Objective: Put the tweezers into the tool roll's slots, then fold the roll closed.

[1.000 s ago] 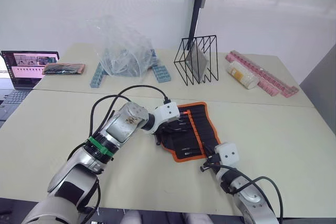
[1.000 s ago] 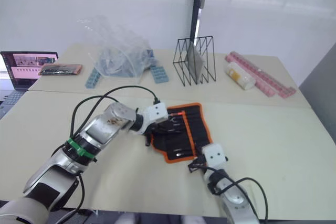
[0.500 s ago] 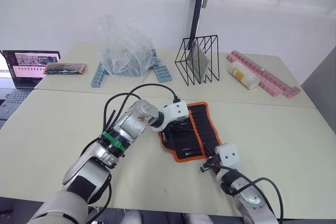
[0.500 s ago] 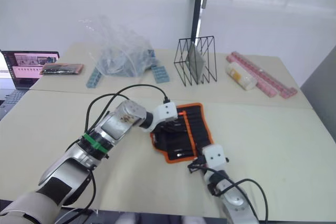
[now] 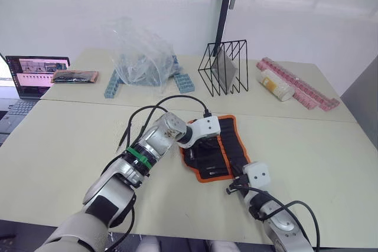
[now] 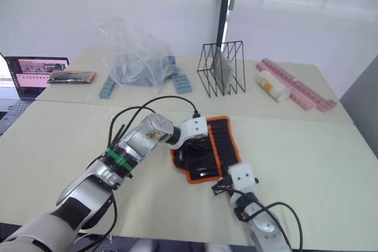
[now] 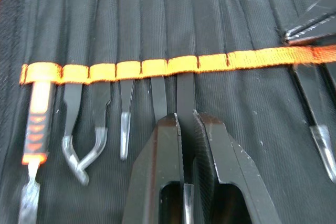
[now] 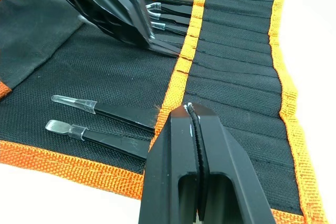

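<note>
- Left wrist view showed the left gripper (image 7: 187, 121) pinching one tweezer (image 7: 185, 90) by its shaft, fingers pressed on both sides, its upper part already under the orange strip (image 7: 157, 67) and so inside a slot.
- Tool roll (image 5: 220, 149) lay open and flat on the table (image 5: 59, 140), in front of the wire rack (image 5: 224, 66); the left gripper (image 5: 208, 131) was over the roll's left part.
- Other tweezers (image 7: 124, 124) sat in slots beside the held one, tips w/ clear caps; an orange-handled tool (image 7: 37, 124) was at the end of that row.
- Two more capped tools (image 8: 100, 109) sat in slots at the roll's near end, close to the right gripper.
- Right gripper (image 8: 194, 111) had its fingers pressed together, holding nothing, just at the roll's near orange edge (image 8: 68, 158).
- Handling, my judgement: tweezers are light, stiff, smooth metal, prob. slippery; best hold is mid-shaft, away from the sharp tips.
- Roll is soft fabric and may wrinkle when pushed; for folding, take it at the stiffer orange edging.
</note>
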You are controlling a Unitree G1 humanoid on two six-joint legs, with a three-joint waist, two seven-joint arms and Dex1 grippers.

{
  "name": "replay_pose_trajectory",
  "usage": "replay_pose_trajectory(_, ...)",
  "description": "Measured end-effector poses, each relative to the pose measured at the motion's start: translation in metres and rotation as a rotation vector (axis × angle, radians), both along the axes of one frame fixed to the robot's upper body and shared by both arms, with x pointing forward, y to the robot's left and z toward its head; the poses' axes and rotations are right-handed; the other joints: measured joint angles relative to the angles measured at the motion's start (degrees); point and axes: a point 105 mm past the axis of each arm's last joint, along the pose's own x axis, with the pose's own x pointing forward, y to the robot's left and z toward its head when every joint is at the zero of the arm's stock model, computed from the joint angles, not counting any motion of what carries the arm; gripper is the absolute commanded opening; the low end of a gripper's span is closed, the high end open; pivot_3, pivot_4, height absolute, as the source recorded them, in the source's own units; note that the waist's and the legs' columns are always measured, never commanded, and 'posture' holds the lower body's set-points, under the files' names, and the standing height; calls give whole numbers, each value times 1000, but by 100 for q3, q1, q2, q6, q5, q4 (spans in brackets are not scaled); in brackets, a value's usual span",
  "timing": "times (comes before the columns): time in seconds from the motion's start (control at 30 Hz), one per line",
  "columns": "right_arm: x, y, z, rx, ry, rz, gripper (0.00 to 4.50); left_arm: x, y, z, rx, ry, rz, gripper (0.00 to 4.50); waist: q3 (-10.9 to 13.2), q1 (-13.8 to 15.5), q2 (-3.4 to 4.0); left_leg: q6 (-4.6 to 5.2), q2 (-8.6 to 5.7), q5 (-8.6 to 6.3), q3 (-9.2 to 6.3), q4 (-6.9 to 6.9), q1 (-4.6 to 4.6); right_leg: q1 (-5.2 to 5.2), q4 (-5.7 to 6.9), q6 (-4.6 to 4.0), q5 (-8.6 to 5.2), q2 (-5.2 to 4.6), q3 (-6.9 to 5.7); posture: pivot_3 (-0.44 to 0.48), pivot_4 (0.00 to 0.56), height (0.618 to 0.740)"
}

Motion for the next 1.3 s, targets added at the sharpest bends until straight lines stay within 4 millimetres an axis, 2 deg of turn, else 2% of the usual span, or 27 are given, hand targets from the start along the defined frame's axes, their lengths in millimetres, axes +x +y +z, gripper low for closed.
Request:
replay_pose_trajectory(0.23,-1,0,0,0,3,1,0,3,-16,-2,-11,-12,-23,12,0,1,0,1,-1,0,-2,-1,-2,1,-4,1,-1,0,0,0,150,720)
replay_pose_trajectory(0.6,-2,-2,0,-20,6,-7,0,4,-22,-6,-34,-9,-31,12,0,28,1,1,-7,0,-11,2,0,19,-15,4,-2,0,0,0,150,720)
replay_pose_trajectory(0.67,-2,-1,0,-20,6,-7,0,5,-20,-5,-30,-11,-28,965,0,25,1,1,-7,0,-12,2,0,19,-15,4,-2,0,0,0,150,720)
replay_pose_trajectory(0.87,-2,2,1,-14,3,3,0,2,-8,3,-13,-18,-48,2886,6,-25,9,1,-6,0,-12,-1,-5,12,-12,4,-2,1,1,0,150,720)
replay_pose_trajectory(0.93,-2,3,1,-13,3,7,0,4,0,14,-13,-47,-34,3554,9,-41,11,1,-6,0,-12,-1,-4,10,-8,4,-2,2,2,0,150,720)
replay_pose_trajectory(1.03,-2,2,1,-14,4,8,0,6,20,42,-56,-93,12,4481,12,-38,20,1,-5,0,-12,-3,0,11,-4,1,-5,2,2,0,150,720)
replay_pose_trajectory(1.13,-1,2,1,-16,4,10,0,0,39,55,-107,-92,58,4481,12,-36,21,1,-5,0,-12,-1,1,13,-4,2,-5,1,2,0,150,720)
replay_pose_trajectory(1.3,1,3,1,-22,3,31,0,-12,92,49,-216,-69,197,4481,12,-59,25,1,-2,0,-12,-1,9,12,12,-1,-7,2,2,0,150,720)
